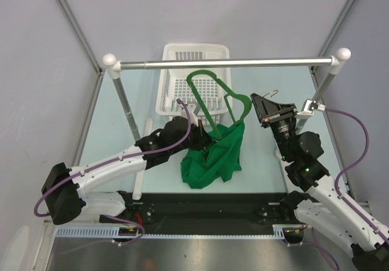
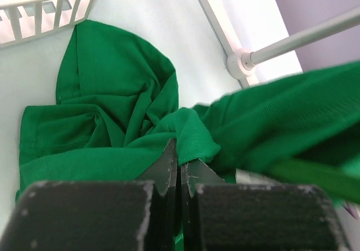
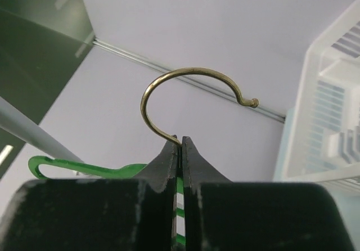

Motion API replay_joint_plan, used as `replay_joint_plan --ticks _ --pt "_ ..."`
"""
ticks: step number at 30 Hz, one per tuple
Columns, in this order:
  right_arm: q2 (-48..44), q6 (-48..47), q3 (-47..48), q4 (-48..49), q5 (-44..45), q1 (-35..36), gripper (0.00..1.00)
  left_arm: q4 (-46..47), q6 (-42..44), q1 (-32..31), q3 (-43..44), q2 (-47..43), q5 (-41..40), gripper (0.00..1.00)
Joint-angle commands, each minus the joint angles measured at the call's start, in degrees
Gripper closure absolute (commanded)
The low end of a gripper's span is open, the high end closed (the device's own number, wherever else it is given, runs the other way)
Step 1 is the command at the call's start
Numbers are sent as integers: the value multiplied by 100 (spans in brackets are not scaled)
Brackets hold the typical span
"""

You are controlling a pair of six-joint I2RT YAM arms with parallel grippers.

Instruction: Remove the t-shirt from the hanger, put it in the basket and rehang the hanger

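Note:
The bright green t-shirt (image 1: 213,155) lies mostly heaped on the table, and one part runs up to the lower end of the hanger (image 1: 204,72). The thin green hanger is held tilted in the air in front of the basket. My left gripper (image 1: 205,140) is shut on a fold of the t-shirt (image 2: 112,93), and in the left wrist view (image 2: 180,149) cloth bunches at its tips. My right gripper (image 1: 256,101) is shut on the hanger's neck. In the right wrist view (image 3: 181,141) the brass hook (image 3: 194,68) rises from the tips, with a green arm (image 3: 84,168) to the left.
A white plastic basket (image 1: 167,82) stands at the back of the table behind the hanger. The long silver rail (image 1: 225,62) spans the workspace on two posts, the left post (image 1: 124,104) close to my left arm. Grey walls enclose both sides.

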Motion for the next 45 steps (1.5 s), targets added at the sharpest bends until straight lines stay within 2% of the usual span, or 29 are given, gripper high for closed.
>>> replay_joint_plan --ticks 1,5,7,14,16,22,23,28,29,30,32,34,38,40,41,42,45 --pt "-478 -1173 158 -195 478 118 100 329 -138 34 -112 -457 51 100" --pt "-576 -1534 -19 7 136 198 100 567 -296 34 -490 -791 121 100" --pt "-471 -1597 -10 295 -345 233 100 576 -314 34 -525 -844 157 100" --pt "13 -597 104 999 -1156 206 100 436 -279 34 -420 -942 104 100" --pt "180 -638 358 1168 -1464 215 100 356 -218 34 -271 -880 69 96" --pt "382 -1657 1376 167 -2281 128 100 -57 178 34 125 -932 -142 80" --pt "400 -1771 1474 0 -2517 101 100 -136 256 34 142 -976 -177 73" --pt "225 -1870 1449 16 -2809 31 100 -250 406 43 19 -1240 -353 61" --pt "207 -1869 1475 -45 -2818 39 100 -329 424 43 46 -1240 -370 46" --pt "189 -1895 1484 -228 -2836 31 100 -425 442 43 133 -1240 -370 38" --pt "93 -2140 1536 -492 -2984 31 100 -672 538 43 221 -1362 -353 26" --pt "-56 -2430 1563 -1177 -2985 31 100 -838 634 43 283 -1538 -292 21" --pt "-626 -3614 1414 -2117 -3222 30 100 -1146 767 43 301 -2275 417 16" --pt "-742 -3986 1431 -2400 -3249 31 100 -1191 767 43 231 -2548 981 16" --pt "-777 -4144 1440 -2879 -3284 31 100 -1165 741 43 187 -2663 1201 17" --pt "-839 -4468 1440 -3006 -3336 31 100 -1112 706 43 56 -2925 1707 18" --pt "-979 -4926 1396 -3280 -3609 31 100 -770 390 34 -173 -3304 2456 20"
